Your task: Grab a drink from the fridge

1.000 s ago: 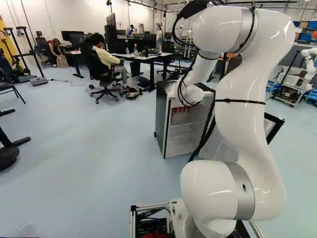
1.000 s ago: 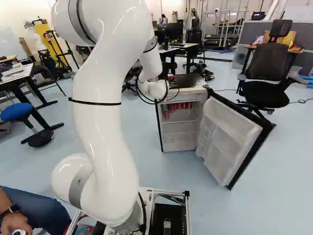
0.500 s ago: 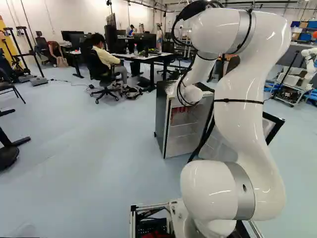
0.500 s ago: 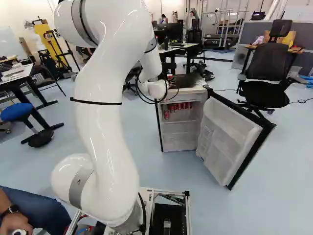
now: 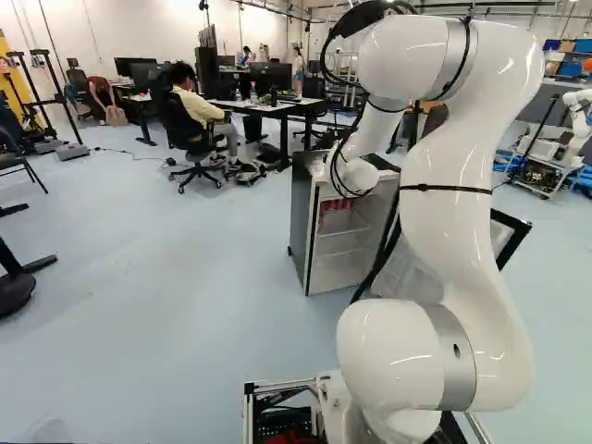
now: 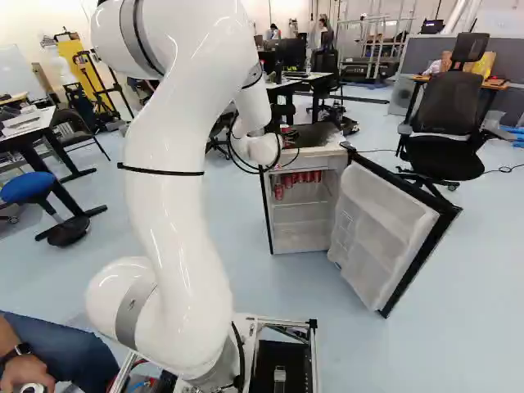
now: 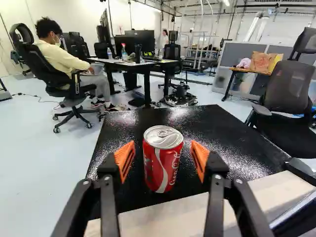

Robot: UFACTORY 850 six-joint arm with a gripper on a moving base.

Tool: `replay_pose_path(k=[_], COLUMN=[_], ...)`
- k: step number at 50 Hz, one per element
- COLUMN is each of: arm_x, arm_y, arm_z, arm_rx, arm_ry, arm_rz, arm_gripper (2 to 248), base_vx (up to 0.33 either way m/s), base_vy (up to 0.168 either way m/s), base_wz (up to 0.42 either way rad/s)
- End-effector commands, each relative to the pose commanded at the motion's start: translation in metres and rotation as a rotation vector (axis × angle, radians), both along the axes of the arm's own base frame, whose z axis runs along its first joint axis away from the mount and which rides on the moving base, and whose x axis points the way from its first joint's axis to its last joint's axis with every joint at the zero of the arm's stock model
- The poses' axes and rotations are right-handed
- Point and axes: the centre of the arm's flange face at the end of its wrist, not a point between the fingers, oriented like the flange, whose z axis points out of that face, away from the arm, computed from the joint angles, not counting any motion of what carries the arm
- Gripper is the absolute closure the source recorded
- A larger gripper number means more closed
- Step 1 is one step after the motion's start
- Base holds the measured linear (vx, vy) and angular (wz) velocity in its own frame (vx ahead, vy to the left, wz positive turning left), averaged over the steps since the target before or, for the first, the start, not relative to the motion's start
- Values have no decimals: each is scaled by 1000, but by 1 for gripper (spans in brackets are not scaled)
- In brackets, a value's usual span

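A red drink can (image 7: 163,159) stands upright on the black top (image 7: 129,132) of the small fridge (image 6: 300,217). In the wrist view my gripper (image 7: 163,155) is open around the can, one orange pad on each side and a gap between each pad and the can. Both base views have the gripper hidden behind the arm's white wrist, over the fridge top. The fridge door (image 6: 383,217) hangs wide open. Several red cans (image 6: 304,177) sit high inside the fridge.
A black office chair (image 6: 449,123) stands beyond the fridge door. Behind the fridge is a desk (image 5: 277,108) with monitors, and a person sits in a chair left of it. Another robot (image 5: 578,120) is at the right of the left base view.
Early in the last second the arm shifted slightly forward against its lowest joint, then held still. The base, the fridge and its door have not moved.
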Motion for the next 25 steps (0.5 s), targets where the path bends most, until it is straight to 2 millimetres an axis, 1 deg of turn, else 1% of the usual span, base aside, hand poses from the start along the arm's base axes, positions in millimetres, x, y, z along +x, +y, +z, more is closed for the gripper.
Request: replay_pose_path(k=[4,5,9,10,16,25], arm_x=[0,0,0,0,-5,-21], arm_y=[0,0,0,0,0,1], arm_z=[0,0,0,0,1,3], arm_rx=[0,0,0,0,1,3], arm_ry=[0,0,0,0,4,14], arm_rz=[0,0,0,0,-1,-6], arm_gripper=[73,36,36,4,3,3], base_vx=[0,0,0,0,0,0], base_vy=[0,0,0,0,0,0], base_wz=[0,0,0,0,0,0])
